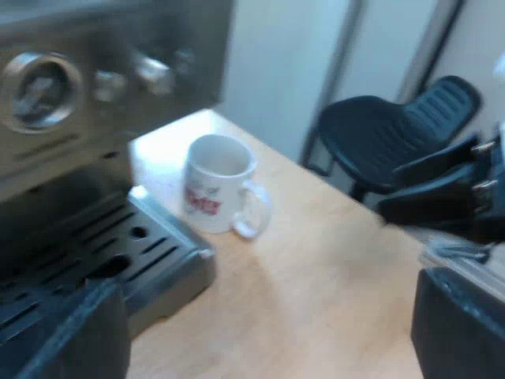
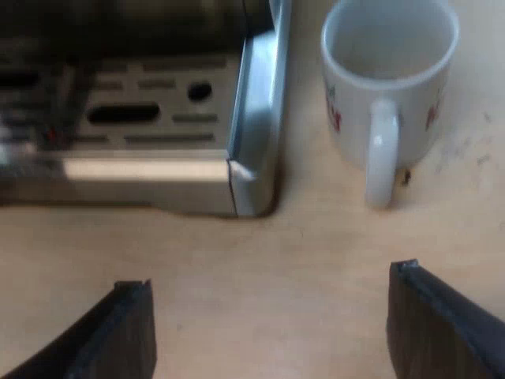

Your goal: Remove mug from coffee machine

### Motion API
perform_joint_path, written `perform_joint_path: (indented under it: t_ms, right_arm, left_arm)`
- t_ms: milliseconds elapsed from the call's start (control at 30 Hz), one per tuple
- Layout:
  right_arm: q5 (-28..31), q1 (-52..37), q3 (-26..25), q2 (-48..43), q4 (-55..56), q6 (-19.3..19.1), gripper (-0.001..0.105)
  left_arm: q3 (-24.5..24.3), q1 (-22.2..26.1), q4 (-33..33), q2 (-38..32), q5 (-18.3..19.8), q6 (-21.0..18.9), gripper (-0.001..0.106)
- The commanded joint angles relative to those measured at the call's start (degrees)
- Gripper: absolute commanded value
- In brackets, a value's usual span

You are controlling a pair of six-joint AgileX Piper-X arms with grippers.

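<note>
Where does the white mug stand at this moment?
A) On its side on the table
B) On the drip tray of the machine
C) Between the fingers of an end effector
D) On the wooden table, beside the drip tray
D: the mug stands upright on the wooden table, just beside the drip tray and not on its grille.

Left view slants, right looks steeply down; both share mug (image 1: 215, 185) and tray (image 2: 256, 103).
</note>
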Motion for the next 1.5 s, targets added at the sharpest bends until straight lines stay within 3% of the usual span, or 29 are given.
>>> perform_joint_path:
  t_ms: [33,100,300,367,433,567,700,900,967,1067,1133,1267,1500]
  right_arm:
    - [-0.05,-0.05,-3.82,-0.19,0.25,-0.2,0.063]
    - [0.46,-0.05,-5.34,-0.19,-0.32,-0.2,0.063]
    - [3.54,-0.05,-5.92,-0.19,-4.5,-0.2,0.063]
    - [3.54,-0.05,-5.92,-0.07,-5.13,-0.2,0.063]
    - [3.54,-0.05,-5.92,-0.06,-5.47,-0.2,0.063]
    - [3.54,-0.05,-5.92,2.03,-5.47,-2.35,0.063]
    - [3.54,-0.82,-5.92,4.53,-5.65,-2.35,0.063]
    - [2.74,-9.69,-5.92,8.16,-8.88,-2.35,0.063]
    - [0.99,-14.13,-5.92,8.18,-9.18,-5.02,0.063]
    - [-0.14,-19.49,-5.92,7.7,-9.17,-10.75,0.063]
    - [-0.14,-21.83,-5.92,7.07,-8.93,-12.21,0.063]
    - [-0.54,-27.57,-5.92,4.37,-8.03,-12.34,0.063]
    - [-0.41,-29.4,-5.92,-2.36,-3.25,-12.69,0.063]
  left_arm:
    - [-2.21,4.26,3.07,-0.1,-1.28,-0.67,0.079]
    - [-3.13,7.84,3.78,-0.1,-1.11,-0.67,0.079]
    - [-3.87,24.66,4.38,-0.1,8.02,-0.67,0.079]
    - [-3.87,29.68,5.87,-0.46,7.71,-0.52,0.079]
    - [-3.87,31.63,6.69,-0.76,7.12,0.7,0.079]
    - [-4.0,32.13,9.91,-2.04,2.89,6.67,0.079]
    - [-4.0,32.13,13.36,-3.77,-1.39,8.65,0.079]
    - [-4.0,32.13,18.79,-6.54,-5.52,13.9,0.079]
    - [-4.0,32.13,19.9,-7.62,-6.56,15.09,0.079]
    - [-4.0,32.13,20.43,-9.25,-9.54,15.5,0.079]
    - [-4.0,32.13,20.43,-9.63,-10.89,16.81,0.079]
    - [-4.0,32.13,20.96,-10.35,-13.76,17.91,0.079]
    - [-4.0,32.13,24.02,-12.9,-13.89,17.91,0.079]
